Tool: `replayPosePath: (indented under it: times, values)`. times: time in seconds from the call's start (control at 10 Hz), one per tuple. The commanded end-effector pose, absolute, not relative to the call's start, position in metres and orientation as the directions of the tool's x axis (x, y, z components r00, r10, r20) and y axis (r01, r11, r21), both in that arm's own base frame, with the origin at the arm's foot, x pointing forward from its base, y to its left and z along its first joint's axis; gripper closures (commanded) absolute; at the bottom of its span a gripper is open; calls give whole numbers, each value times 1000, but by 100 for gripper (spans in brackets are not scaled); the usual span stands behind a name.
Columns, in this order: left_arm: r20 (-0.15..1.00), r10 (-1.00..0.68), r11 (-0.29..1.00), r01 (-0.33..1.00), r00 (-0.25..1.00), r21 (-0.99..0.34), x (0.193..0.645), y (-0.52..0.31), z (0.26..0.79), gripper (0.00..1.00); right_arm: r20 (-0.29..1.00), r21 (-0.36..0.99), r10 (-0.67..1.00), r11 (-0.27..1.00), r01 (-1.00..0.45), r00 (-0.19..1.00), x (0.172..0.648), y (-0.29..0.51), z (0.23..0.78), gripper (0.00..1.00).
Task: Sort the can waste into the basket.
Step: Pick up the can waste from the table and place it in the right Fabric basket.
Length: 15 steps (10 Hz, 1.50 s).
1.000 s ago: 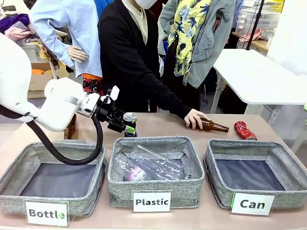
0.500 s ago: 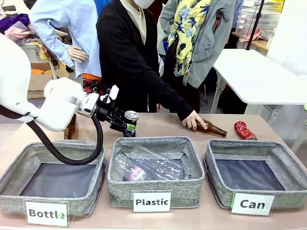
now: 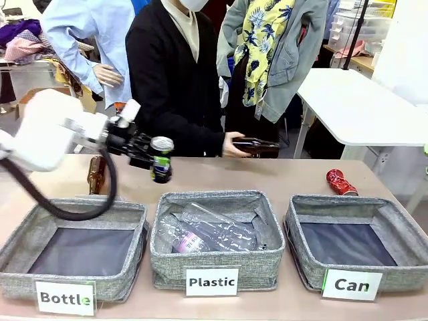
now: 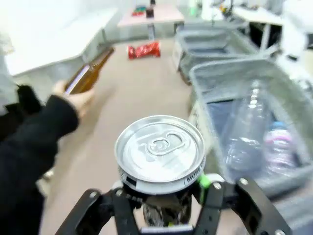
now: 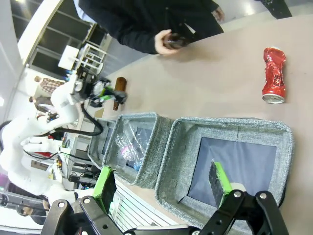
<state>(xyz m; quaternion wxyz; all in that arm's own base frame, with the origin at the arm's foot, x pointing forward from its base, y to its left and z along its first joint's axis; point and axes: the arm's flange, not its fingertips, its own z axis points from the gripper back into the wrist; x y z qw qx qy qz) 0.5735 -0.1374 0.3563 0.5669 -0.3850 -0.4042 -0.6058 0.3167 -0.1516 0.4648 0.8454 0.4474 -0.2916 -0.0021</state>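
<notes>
My left gripper (image 3: 152, 162) is shut on the black can (image 3: 161, 159) and holds it tilted in the air above the table, behind the left rear corner of the "Plastic" bin. In the left wrist view the can's silver top (image 4: 160, 149) sits between my fingers (image 4: 210, 196). The crushed red can (image 3: 341, 182) lies on the table behind the grey basket labelled "Can" (image 3: 394, 279), and it also shows as the red can (image 5: 273, 73). My right gripper (image 5: 161, 188) hangs open on the near side of that basket (image 5: 230, 125), which holds nothing.
A person's hand holds a brown bottle (image 3: 254, 144) in the air at the far side. Another brown bottle (image 3: 97, 174) lies at the back left. The "Plastic" bin (image 3: 167, 264) holds clear bottles. The "Bottle" bin (image 3: 20, 284) is at the left.
My left gripper lifted the black can up and to the left. The person picked the brown bottle off the table and drew it back.
</notes>
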Motion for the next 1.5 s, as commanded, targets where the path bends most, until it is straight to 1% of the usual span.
replayPosePath:
  times: [0.0, 0.1, 0.2, 0.3, 0.4, 0.5, 0.6, 0.7, 0.8, 0.9, 1.0, 1.1, 1.2, 1.3, 1.4]
  values:
    - [899, -424, -71, 994, -105, 83, 490, -73, 415, 100, 504, 743, -249, 614, -268, 827, 316, -151, 462, 0]
    - [890, -444, -91, 993, -103, 70, 455, -49, 436, 100, 504, 743, -249, 614, -268, 827, 316, -151, 462, 0]
    - [858, -505, -28, 996, -90, 88, 422, -31, 447, 100, 504, 743, -249, 614, -268, 827, 316, -151, 462, 0]
    - [827, -553, -70, 995, -99, 72, 388, -10, 454, 100, 504, 743, -249, 614, -268, 827, 316, -151, 462, 0]
    - [827, -542, -152, 985, -152, 81, 362, 8, 462, 100, 504, 743, -249, 614, -268, 827, 316, -151, 462, 0]
    - [853, -476, -105, 977, -215, 188, 353, 21, 467, 100, 504, 743, -249, 614, -268, 827, 316, -151, 462, 0]
    - [839, -530, -99, 991, -125, 85, 380, 1, 453, 100, 504, 743, -249, 614, -268, 827, 316, -151, 462, 0]
    - [836, -526, -110, 987, -158, 118, 357, 14, 463, 63, 504, 743, -249, 614, -268, 827, 316, -151, 462, 0]
    - [854, -479, -114, 979, -202, 168, 354, 64, 499, 63, 504, 743, -249, 614, -268, 827, 316, -151, 462, 0]
    - [876, -464, 44, 984, -135, 175, 341, 128, 540, 63, 504, 743, -249, 614, -268, 827, 316, -151, 462, 0]
    - [917, -386, 186, 965, -101, 185, 306, 191, 571, 63, 504, 743, -249, 614, -268, 827, 316, -151, 462, 0]
    - [950, -296, 301, 935, -96, 188, 256, 240, 577, 63, 504, 743, -249, 614, -268, 827, 316, -151, 462, 0]
    - [964, -229, 336, 919, -134, 207, 223, 261, 569, 63, 504, 743, -249, 614, -268, 827, 316, -151, 462, 0]
    - [971, -170, 363, 906, -167, 219, 212, 276, 555, 63, 504, 743, -249, 614, -268, 827, 316, -151, 462, 0]
    - [977, -128, 391, 897, -170, 207, 203, 287, 538, 63, 504, 743, -249, 614, -268, 827, 316, -151, 462, 0]
